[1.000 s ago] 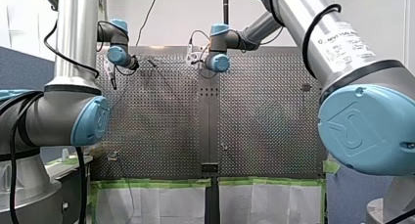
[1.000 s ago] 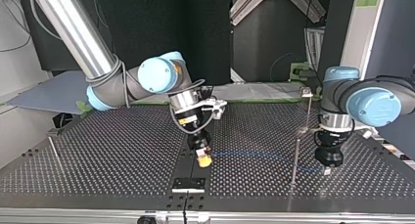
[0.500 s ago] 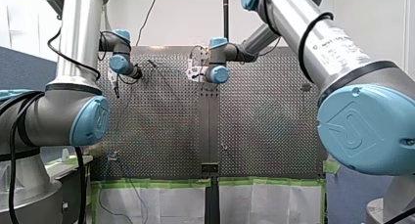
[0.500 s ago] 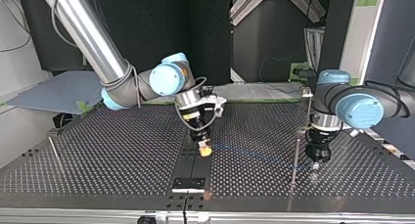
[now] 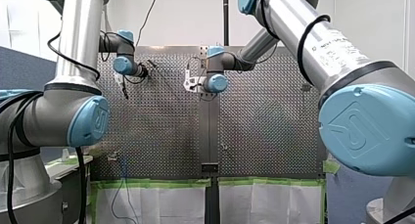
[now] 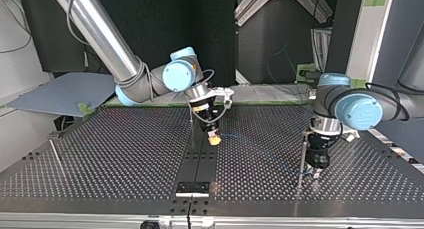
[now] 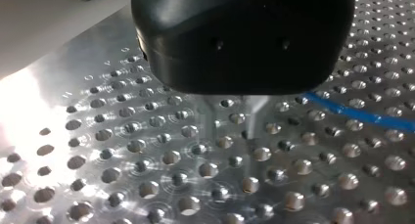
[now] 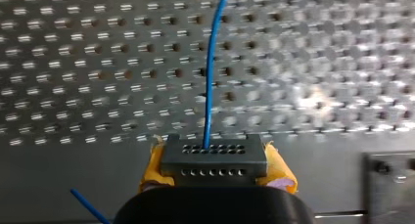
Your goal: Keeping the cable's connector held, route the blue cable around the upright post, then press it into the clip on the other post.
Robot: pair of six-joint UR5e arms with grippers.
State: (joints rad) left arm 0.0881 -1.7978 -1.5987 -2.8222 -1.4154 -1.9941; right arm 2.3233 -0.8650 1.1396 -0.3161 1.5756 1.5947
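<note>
In the right wrist view my right gripper (image 8: 213, 145) has its yellow pads shut on the dark grey connector (image 8: 214, 161). The blue cable (image 8: 210, 77) runs straight ahead from the connector over the perforated plate. In the top view that right gripper (image 6: 214, 138) hangs near the table's middle. My left gripper (image 6: 316, 173) stands just beside the thin upright post (image 6: 302, 156). Seen from the left wrist, the metal fingers of the left gripper (image 7: 230, 133) stand apart with nothing between them. The blue cable (image 7: 362, 114) lies on the plate off to one side of them.
A second thin post with a small head (image 6: 54, 154) stands at the top view's left. Another short post (image 6: 313, 95) rises behind my left arm. A black block (image 6: 192, 189) sits at the near edge, and a thin rod (image 6: 191, 126) stands beside my right gripper.
My right gripper has carried the connector away from the top view's camera. My left gripper has moved close to the upright post, its fingers have parted, and the cable now lies beside them.
</note>
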